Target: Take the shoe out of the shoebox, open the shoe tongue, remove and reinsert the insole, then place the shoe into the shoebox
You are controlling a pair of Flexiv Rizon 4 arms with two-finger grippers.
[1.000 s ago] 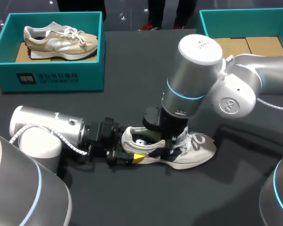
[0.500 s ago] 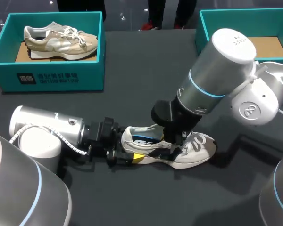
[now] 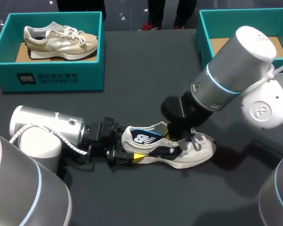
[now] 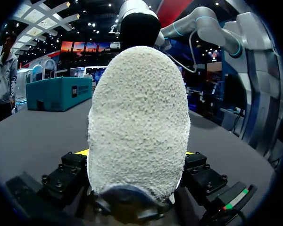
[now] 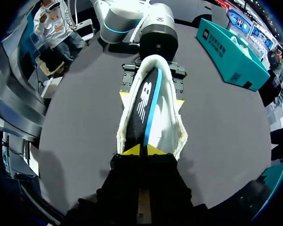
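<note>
A white and grey shoe (image 3: pixel 198 151) lies on its sole on the dark table, toe to the right. My left gripper (image 3: pixel 131 156) is shut on its heel, which fills the left wrist view as a white nubbly heel (image 4: pixel 139 117) between the yellow fingertips (image 4: pixel 83 152). My right gripper (image 3: pixel 177 136) sits over the shoe's opening, shut on the front end of the dark insole (image 3: pixel 144 139). In the right wrist view the black and blue insole (image 5: pixel 144 110) runs from the right gripper (image 5: pixel 142 150) back to the heel, lifted partly above the shoe (image 5: pixel 172 129).
A teal shoebox (image 3: pixel 52 77) at the back left holds a beige shoe (image 3: pixel 61 40). A second teal shoebox (image 3: pixel 203 33) with a cardboard floor stands at the back right. My right arm's large elbow (image 3: pixel 236 70) hangs over the table's right half.
My right arm has swung to the right and drawn back from inside the shoe, its fingers closing on the insole and lifting it into view. The left gripper and shoe stayed put.
</note>
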